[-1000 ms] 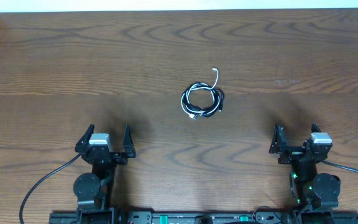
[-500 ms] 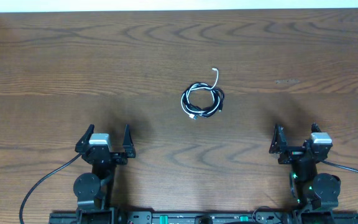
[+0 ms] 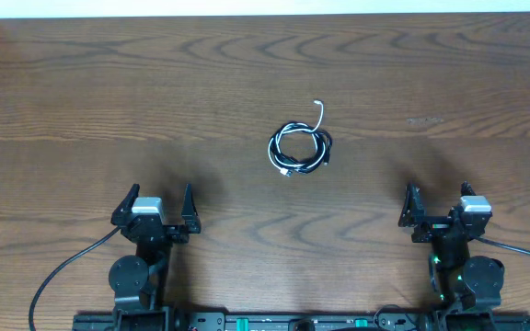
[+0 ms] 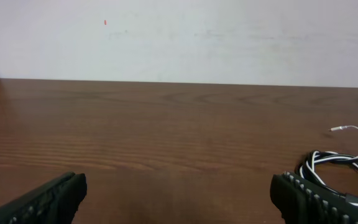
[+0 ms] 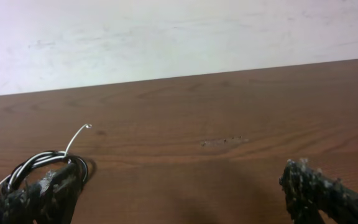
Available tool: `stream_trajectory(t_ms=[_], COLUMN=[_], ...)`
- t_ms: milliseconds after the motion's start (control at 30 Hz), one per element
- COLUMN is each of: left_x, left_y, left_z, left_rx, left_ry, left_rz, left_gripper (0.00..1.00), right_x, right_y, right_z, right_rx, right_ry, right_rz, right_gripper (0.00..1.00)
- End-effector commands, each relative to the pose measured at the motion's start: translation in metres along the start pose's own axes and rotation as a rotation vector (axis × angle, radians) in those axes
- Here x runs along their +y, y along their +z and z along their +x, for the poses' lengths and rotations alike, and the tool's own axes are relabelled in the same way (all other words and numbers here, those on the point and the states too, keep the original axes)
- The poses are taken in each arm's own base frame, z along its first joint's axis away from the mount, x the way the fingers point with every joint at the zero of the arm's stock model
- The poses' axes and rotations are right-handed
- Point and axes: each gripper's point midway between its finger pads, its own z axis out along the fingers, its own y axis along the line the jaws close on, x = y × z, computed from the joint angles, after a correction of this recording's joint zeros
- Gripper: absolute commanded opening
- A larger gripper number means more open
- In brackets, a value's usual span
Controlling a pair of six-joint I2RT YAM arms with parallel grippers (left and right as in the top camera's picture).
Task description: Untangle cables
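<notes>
The black cable (image 3: 313,138) and the white cable (image 3: 321,115) lie coiled together in one small tangle on the brown wooden table (image 3: 109,92), near the middle. The white end sticks out at the top. The tangle also shows at the right edge of the left wrist view (image 4: 340,163) and at the left edge of the right wrist view (image 5: 39,163), partly hidden by fingers. My left gripper (image 3: 159,206) is open and empty at the near left. My right gripper (image 3: 437,203) is open and empty at the near right. Both are well short of the tangle.
A white wall (image 4: 179,37) runs along the far edge of the table. A small scuff mark (image 5: 222,142) is on the wood to the right of the tangle. Thick black arm wires (image 3: 63,271) trail at the near edge.
</notes>
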Motion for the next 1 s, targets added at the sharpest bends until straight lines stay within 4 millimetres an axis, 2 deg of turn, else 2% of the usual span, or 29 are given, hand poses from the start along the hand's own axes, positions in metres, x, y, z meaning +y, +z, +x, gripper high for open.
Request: stream_trajectory(t_ms=[0,667,967], left_x=[0.000,-0.003,-0.008], left_y=[0.000,0.000,-0.003], left_z=[0.014,0.013,-0.001], left_rx=[0.048,0.046,0.023], left_ry=[0.009,0.005,0.003], left_rz=[0.004,0.019,0.046], left_gripper=[0.99,0.99,0.99], right_x=[-0.001,-0.001,-0.001], right_y=[0.000,0.000,0.000], right_z=[0.001,0.001,0.001], right_rx=[-0.001,-0.001,-0.001], right_ry=[0.008,0.008,0.008], right_rz=[0.001,0.001,0.001], right_gripper=[0.99,0.99,0.99])
